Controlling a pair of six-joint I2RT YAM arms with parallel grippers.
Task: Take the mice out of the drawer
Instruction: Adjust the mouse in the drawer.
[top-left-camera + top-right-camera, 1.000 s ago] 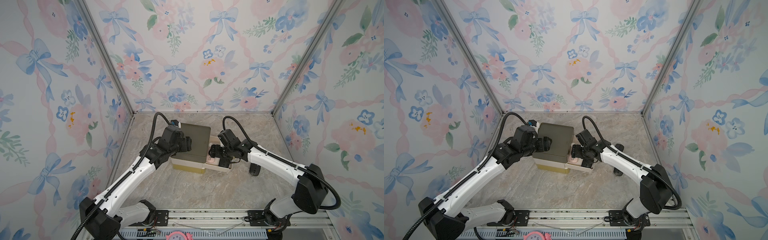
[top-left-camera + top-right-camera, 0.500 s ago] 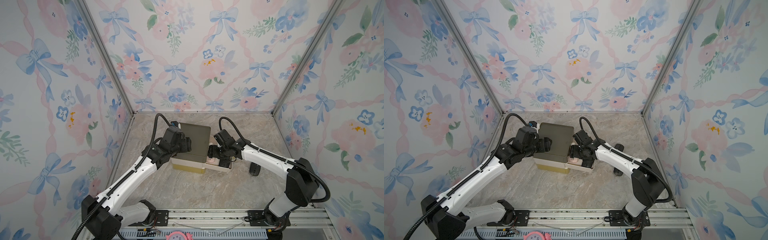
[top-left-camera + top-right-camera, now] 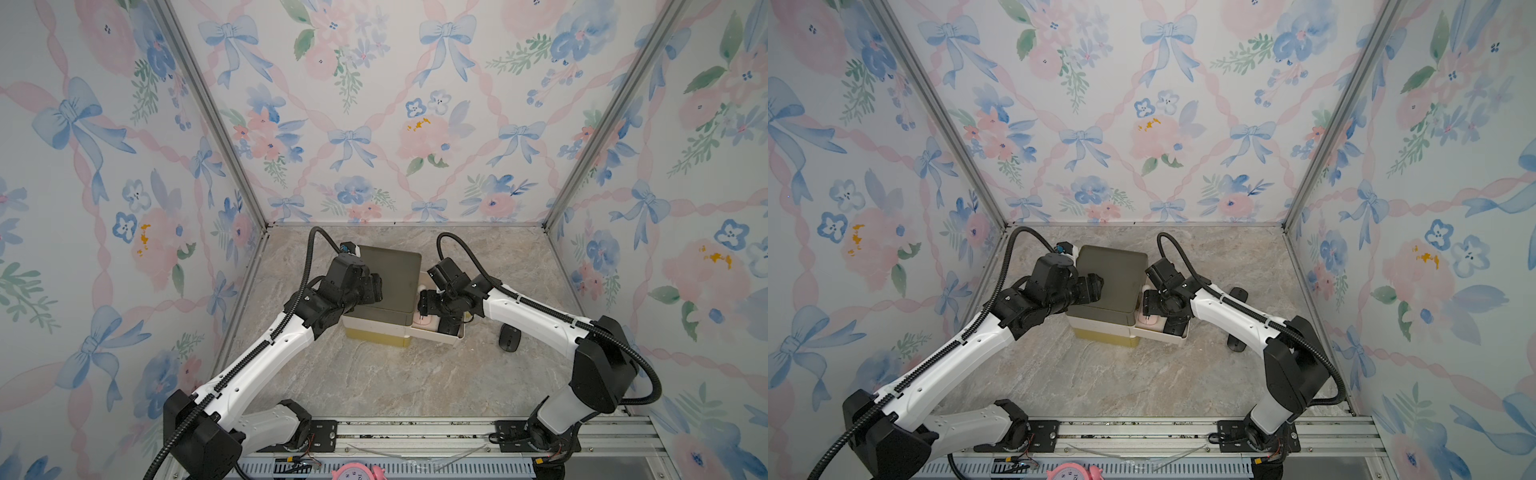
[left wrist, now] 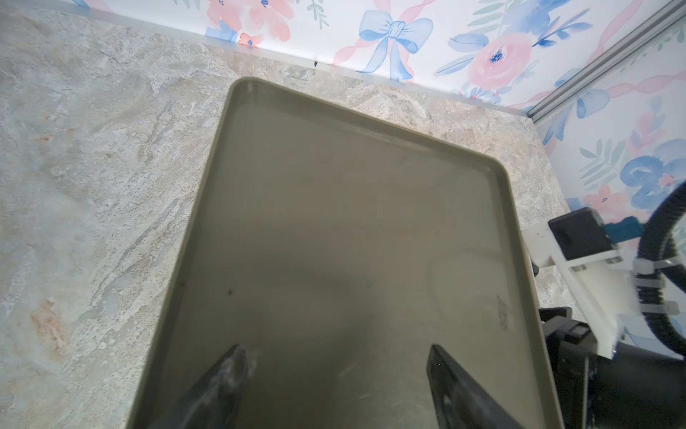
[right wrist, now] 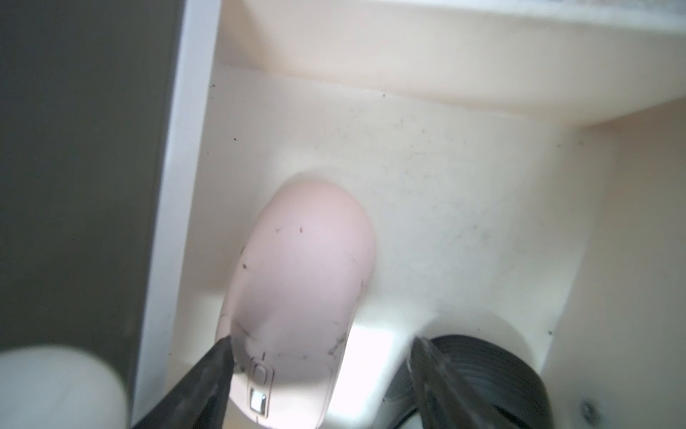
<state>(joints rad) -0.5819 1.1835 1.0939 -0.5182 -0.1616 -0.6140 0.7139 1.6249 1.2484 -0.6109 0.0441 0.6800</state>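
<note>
- Drawer (image 5: 445,185) is standing pulled out of the olive-topped cabinet (image 3: 390,270), on the side facing the right arm.
- Pink mouse (image 5: 300,267) is lying inside it, close to the cabinet's wall.
- Right gripper (image 5: 322,341) is straddling that mouse with jaws spread, grasping nothing.
- Left gripper (image 4: 334,349) is hanging released over the cabinet's top.
- Black mouse (image 3: 510,337) is lying on the table (image 3: 374,374), out past the drawer from the cabinet.

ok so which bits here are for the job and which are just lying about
Job: pink mouse, drawer, right claw, near black mouse, far black mouse, both already out.
Lying about: pink clock, yellow lower tier.
</note>
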